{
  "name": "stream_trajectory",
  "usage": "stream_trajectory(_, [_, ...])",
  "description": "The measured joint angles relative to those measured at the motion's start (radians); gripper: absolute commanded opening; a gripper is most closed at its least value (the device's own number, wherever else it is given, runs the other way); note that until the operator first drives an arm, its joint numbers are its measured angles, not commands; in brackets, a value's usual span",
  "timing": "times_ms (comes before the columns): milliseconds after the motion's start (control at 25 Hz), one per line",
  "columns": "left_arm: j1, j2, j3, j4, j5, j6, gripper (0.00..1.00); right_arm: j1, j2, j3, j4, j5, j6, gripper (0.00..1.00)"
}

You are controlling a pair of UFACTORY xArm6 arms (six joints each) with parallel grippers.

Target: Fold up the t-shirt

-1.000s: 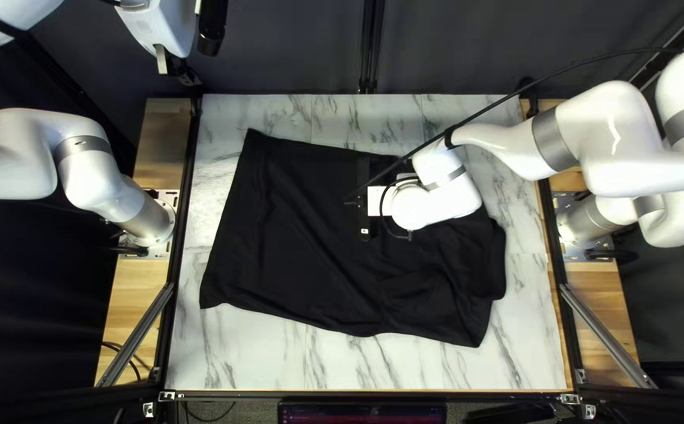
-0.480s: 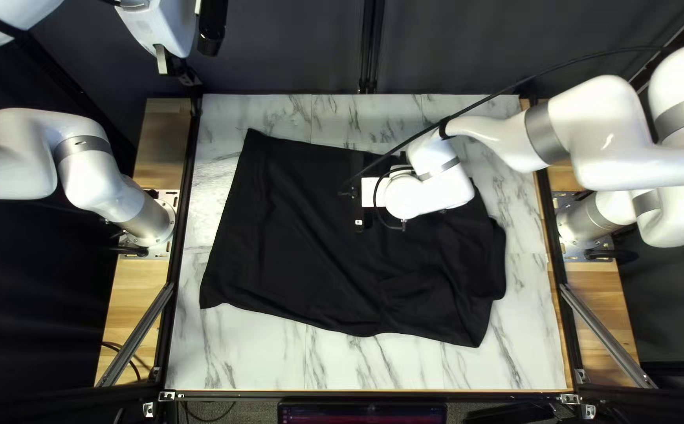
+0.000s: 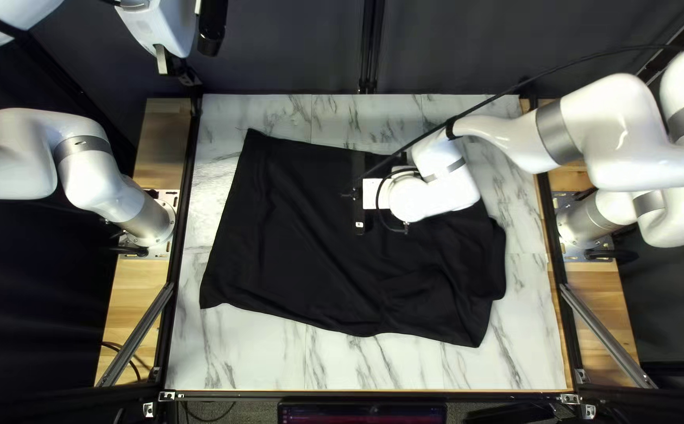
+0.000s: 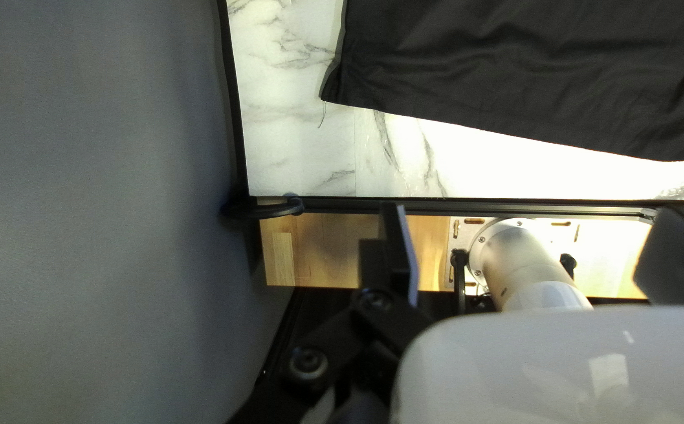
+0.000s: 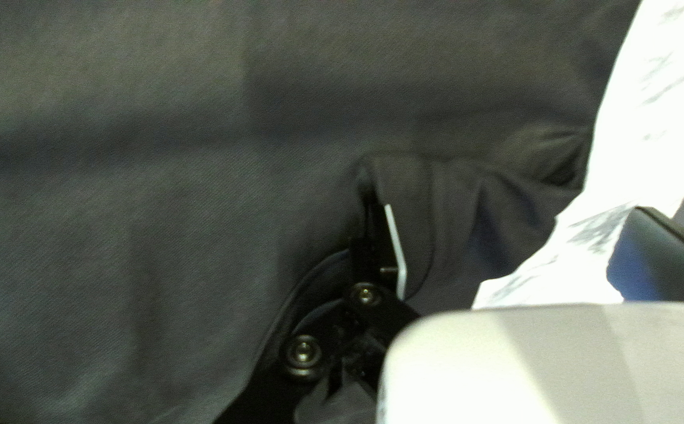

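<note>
The black t-shirt (image 3: 302, 235) lies spread on the marble-patterned table, smoother at the left of the top left view and bunched at the right. Over its upper middle hangs my right gripper (image 3: 359, 196), pointing down. In the right wrist view that gripper (image 5: 522, 251) has its fingers wide apart, one beside a raised fold of the shirt (image 5: 161, 157), the other over bare table. My left gripper (image 3: 186, 51) is raised past the table's far left corner. The left wrist view has this gripper (image 4: 534, 247) open, with the shirt (image 4: 530, 71) on the table ahead and nothing held.
Black rails frame the marble table (image 3: 240, 353). My left arm's base (image 3: 149, 224) stands on a wooden side board at the left, and my right arm's base (image 3: 585, 220) at the right. A black cable runs along my right arm and crosses above the shirt.
My right gripper first moved a little left and toward the table's far edge, then barely shifted back. The shirt and my left arm look unmoved.
</note>
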Motion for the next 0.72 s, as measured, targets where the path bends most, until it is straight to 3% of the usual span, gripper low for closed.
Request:
stream_trajectory(400, [0.0,0.0,0.0,0.0,0.0,0.0,1.0,0.063,-0.059,0.022,0.11,0.004,-0.021,1.0])
stream_trajectory(560, [0.0,0.0,0.0,0.0,0.0,0.0,1.0,0.046,-0.075,0.037,0.147,-0.023,-0.021,1.0])
stream_trajectory(720, [0.0,0.0,0.0,0.0,0.0,0.0,1.0,0.007,-0.052,0.042,0.149,-0.068,-0.015,0.88])
